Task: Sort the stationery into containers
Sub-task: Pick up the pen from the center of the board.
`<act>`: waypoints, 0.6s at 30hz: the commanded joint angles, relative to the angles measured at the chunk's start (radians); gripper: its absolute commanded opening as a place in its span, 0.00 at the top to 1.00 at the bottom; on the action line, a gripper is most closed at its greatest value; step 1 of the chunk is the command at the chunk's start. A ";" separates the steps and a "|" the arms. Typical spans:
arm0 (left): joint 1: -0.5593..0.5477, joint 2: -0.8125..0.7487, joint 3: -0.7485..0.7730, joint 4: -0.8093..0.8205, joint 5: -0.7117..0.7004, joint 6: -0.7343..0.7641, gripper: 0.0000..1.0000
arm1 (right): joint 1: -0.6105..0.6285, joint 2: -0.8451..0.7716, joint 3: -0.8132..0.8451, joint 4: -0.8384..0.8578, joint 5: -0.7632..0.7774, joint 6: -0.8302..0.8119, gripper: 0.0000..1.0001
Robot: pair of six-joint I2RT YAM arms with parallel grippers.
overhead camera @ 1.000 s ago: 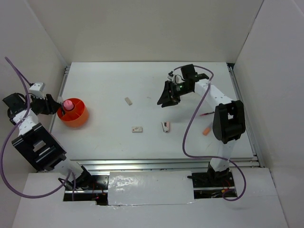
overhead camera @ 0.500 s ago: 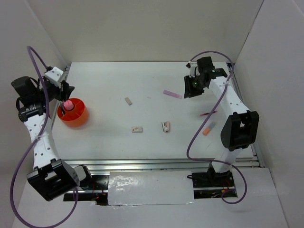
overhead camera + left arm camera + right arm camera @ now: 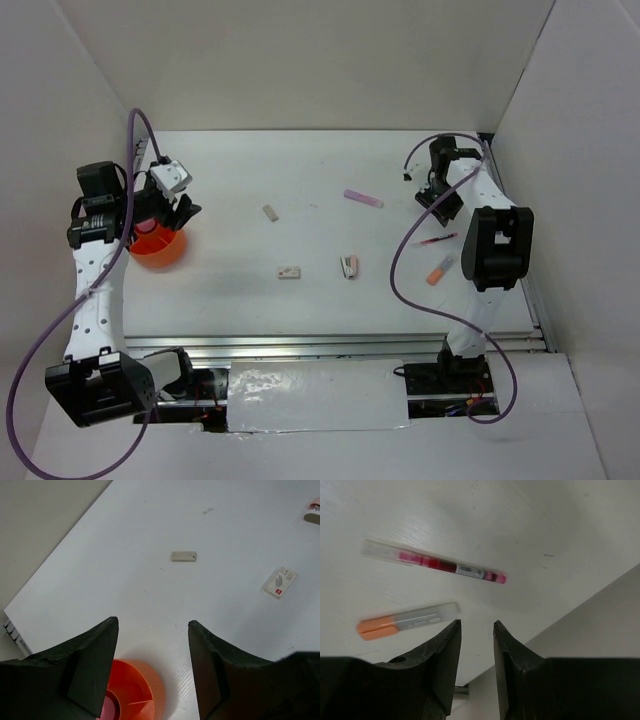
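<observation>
The orange-red tub (image 3: 160,247) sits at the table's left, and in the left wrist view the tub (image 3: 137,685) holds a pink cylinder (image 3: 109,709). My left gripper (image 3: 184,211) hovers over the tub's far rim, open and empty (image 3: 152,623). My right gripper (image 3: 433,198) is at the far right, open with a narrow gap and nothing in it (image 3: 476,623). Just ahead of it lie a red pen (image 3: 450,566) (image 3: 437,240) and an orange-capped marker (image 3: 407,621) (image 3: 437,272). A lilac pen (image 3: 363,198) lies left of the right gripper.
A white eraser block (image 3: 270,213) (image 3: 183,556), a small labelled block (image 3: 289,271) (image 3: 280,582) and a small stapler-like piece (image 3: 348,266) lie mid-table. The right wall and table edge (image 3: 555,625) are close to the right gripper.
My left gripper swung right across the tub and its jaws widened; the pink cylinder stays in the tub. My right arm moved to the far right, uncovering the lilac pen on the table.
</observation>
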 commanded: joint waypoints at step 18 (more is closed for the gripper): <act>-0.032 0.044 0.002 -0.037 0.039 0.065 0.29 | -0.049 0.140 0.047 -0.018 -0.011 -0.506 0.54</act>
